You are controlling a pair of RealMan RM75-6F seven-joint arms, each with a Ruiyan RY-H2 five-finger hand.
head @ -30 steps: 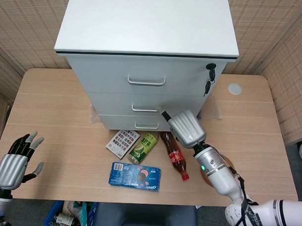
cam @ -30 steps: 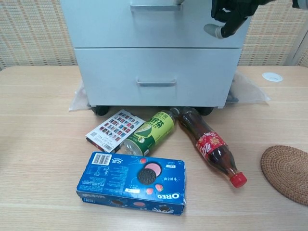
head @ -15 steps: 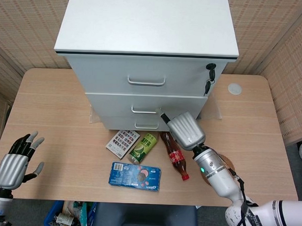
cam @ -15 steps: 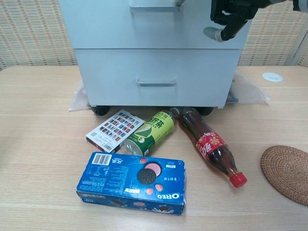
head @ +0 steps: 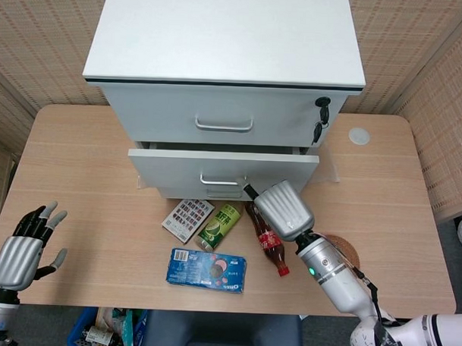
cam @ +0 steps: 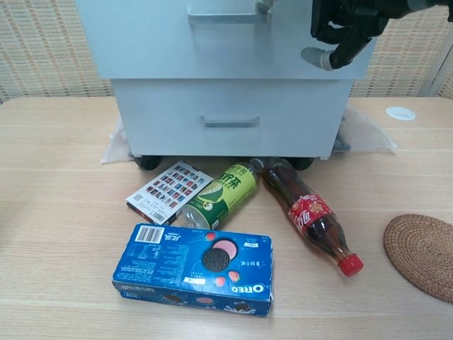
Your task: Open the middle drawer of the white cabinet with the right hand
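The white cabinet stands at the back of the table. Its middle drawer juts a short way out past the top drawer, with a dark gap showing above its front. My right hand reaches up to the drawer's handle and hooks a finger on the handle's right end. In the chest view the drawer front overhangs the bottom drawer, and the right hand shows at the top right, fingers curled. My left hand hovers at the table's near left corner, fingers apart, holding nothing.
Lying in front of the cabinet are a cola bottle, a green can, a small card box and a blue Oreo box. A woven coaster sits at the right. Keys hang from the top drawer's lock.
The middle drawer has slid out toward me, from flush to a short way open, with the right hand drawing back on its handle. The left hand has not moved.
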